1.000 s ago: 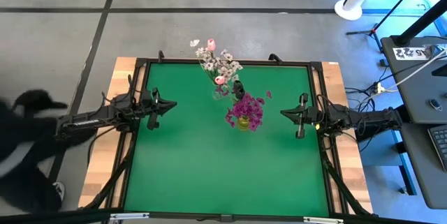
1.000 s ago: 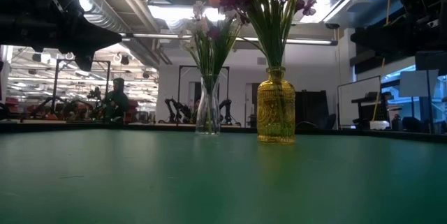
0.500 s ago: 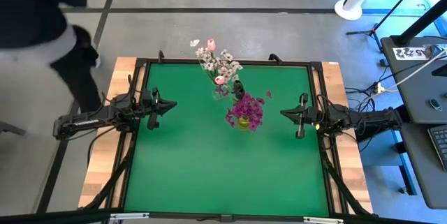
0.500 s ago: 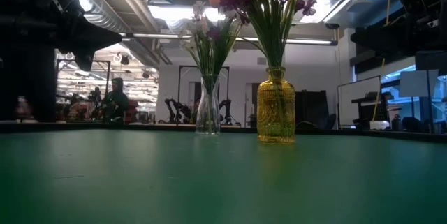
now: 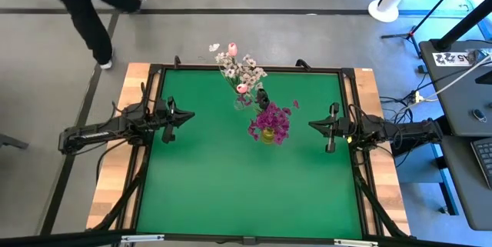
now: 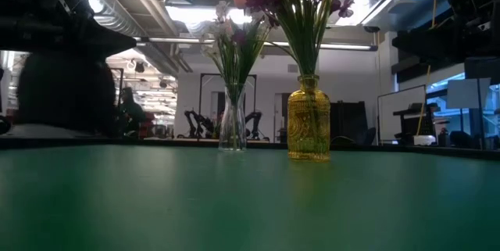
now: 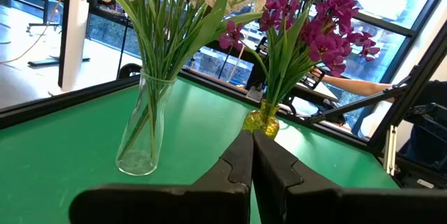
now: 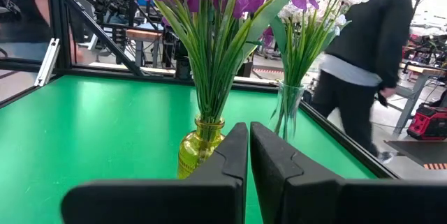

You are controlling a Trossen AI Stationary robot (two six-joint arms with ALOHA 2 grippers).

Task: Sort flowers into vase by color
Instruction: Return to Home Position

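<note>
A yellow glass vase [image 6: 308, 130] stands upright on the green table near its middle and holds the magenta-purple flowers [image 5: 269, 121]. A clear glass vase [image 6: 232, 128] stands farther back and holds the white sprays and pale pink buds [image 5: 240, 70]. Both vases show in the left wrist view [image 7: 263, 121] [image 7: 144, 133] and the right wrist view [image 8: 198, 153] [image 8: 288, 116]. My left gripper [image 5: 171, 120] waits at the table's left edge, shut and empty. My right gripper [image 5: 330, 128] waits at the right edge, shut and empty.
A person [image 5: 84, 1] walks on the floor beyond the table's far left corner and shows in the right wrist view [image 8: 367, 49]. The green mat [image 5: 246, 185] lies bare in front of the vases. A dark frame [image 5: 246, 68] borders the table.
Neither arm nor the vases have moved. A person beside the table's left edge has walked along it to beyond the far left corner.
</note>
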